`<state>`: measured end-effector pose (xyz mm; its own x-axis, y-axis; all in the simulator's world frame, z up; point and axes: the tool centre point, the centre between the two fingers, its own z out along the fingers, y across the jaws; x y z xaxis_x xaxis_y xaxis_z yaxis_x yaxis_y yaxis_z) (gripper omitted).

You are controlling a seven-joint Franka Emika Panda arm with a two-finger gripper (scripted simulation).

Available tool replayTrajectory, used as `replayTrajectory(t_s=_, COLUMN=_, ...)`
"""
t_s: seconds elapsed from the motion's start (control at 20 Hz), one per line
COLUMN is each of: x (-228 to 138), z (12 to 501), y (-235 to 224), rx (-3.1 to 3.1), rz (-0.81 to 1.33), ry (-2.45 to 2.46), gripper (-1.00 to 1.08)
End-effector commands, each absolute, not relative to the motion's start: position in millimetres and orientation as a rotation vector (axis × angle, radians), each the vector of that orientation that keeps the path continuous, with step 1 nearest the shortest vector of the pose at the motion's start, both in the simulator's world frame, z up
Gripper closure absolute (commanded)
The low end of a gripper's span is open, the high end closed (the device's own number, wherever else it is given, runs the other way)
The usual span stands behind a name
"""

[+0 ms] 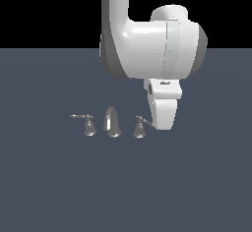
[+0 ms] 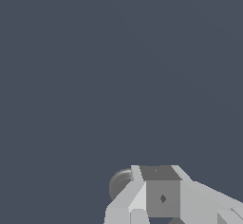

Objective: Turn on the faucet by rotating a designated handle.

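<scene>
Faucet (image 1: 112,123) parts are standing in a row on the dark surface (image 1: 49,187): the arched spout (image 1: 111,120) in the middle, a long-levered twin handle (image 1: 86,124) toward the exterior view's left, and the designated handle (image 1: 140,127) toward the exterior view's right. The hand (image 1: 162,113) is hanging just beside that handle's short lever, perhaps touching its bulb tip, though contact is too small to confirm. In the wrist view a rounded chrome piece is peeking out beside the fingers (image 2: 161,194), which are looking pressed together, but I cannot tell for certain. Judging by this, the approach is looking done, while the rotation itself is still remaining; whether the lever is turning yet is not showing.
</scene>
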<state>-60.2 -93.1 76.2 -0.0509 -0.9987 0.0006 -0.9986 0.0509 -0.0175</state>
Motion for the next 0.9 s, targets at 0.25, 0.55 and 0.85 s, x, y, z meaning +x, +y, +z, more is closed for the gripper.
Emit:
replayTrajectory(t_s=0.25, x=-80, z=76, y=-86, rx=-2.154, rz=-0.007, ry=2.283, gripper=1.08)
replayTrajectory(t_s=0.55, x=-94, z=76, y=-61, rx=-2.161, rz=-0.003, ry=2.279, gripper=1.08)
replayTrajectory(t_s=0.85, x=-99, z=76, y=-66, rx=-2.125, rz=-0.005, ry=2.319, gripper=1.08)
